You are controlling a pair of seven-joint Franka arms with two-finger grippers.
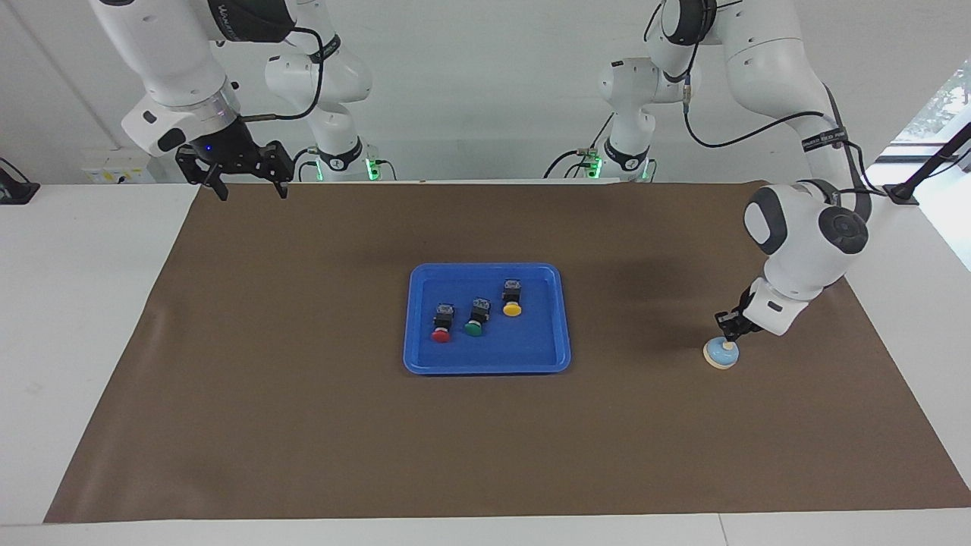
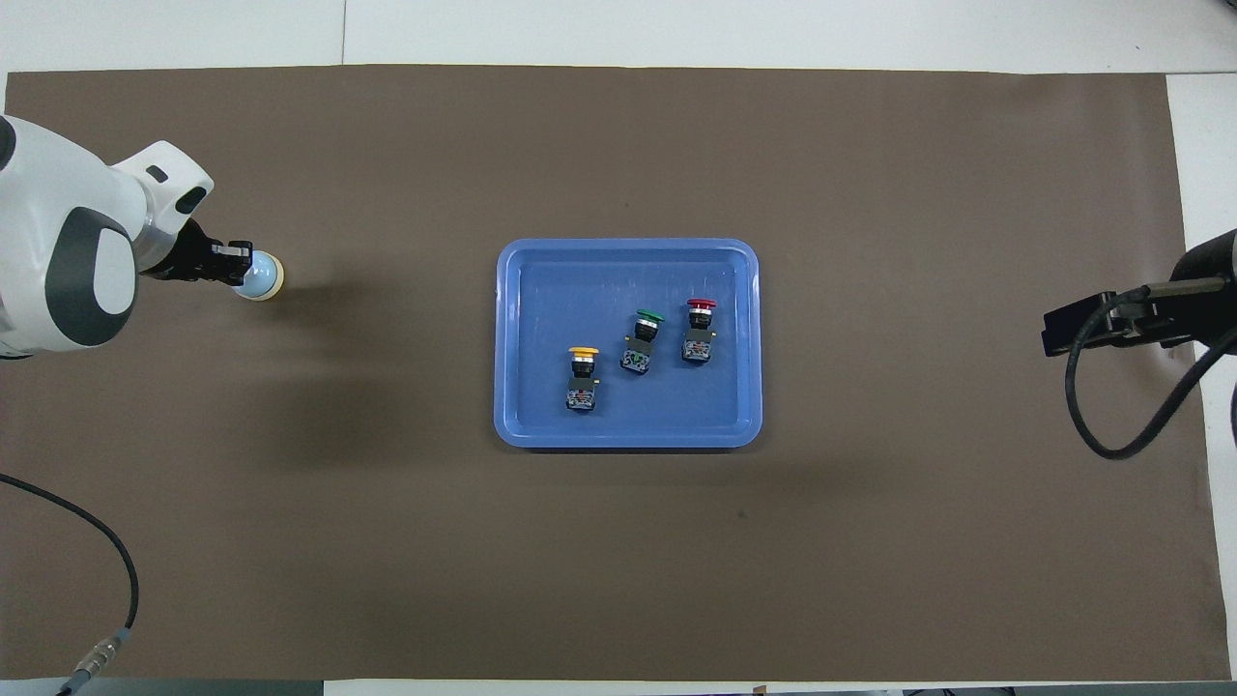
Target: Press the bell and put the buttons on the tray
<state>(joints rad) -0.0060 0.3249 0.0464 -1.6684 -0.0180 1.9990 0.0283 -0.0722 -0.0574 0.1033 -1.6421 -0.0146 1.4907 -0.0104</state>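
Closed left gripper (image 1: 730,331) poised over the small light-blue dome bell (image 1: 720,354)

An off-centre push on its cream knob could skid it; the waiting right gripper (image 1: 246,184) hangs with fingers apart.

Overhead view: right end effector (image 2: 1073,329) is cropped at the frame's right edge; its black fingers are discernible. Left end effector (image 2: 237,263) partly covers the small light-blue dome bell (image 2: 261,278).

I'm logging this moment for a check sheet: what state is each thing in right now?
Bell: upright on the brown mat, at the left arm's end.
Left gripper: shut, just above the bell's knob.
Right gripper: open, raised, waiting.
Tray: flat on the mat, holding all three buttons.
Red button, green button, yellow button: lying in the tray.
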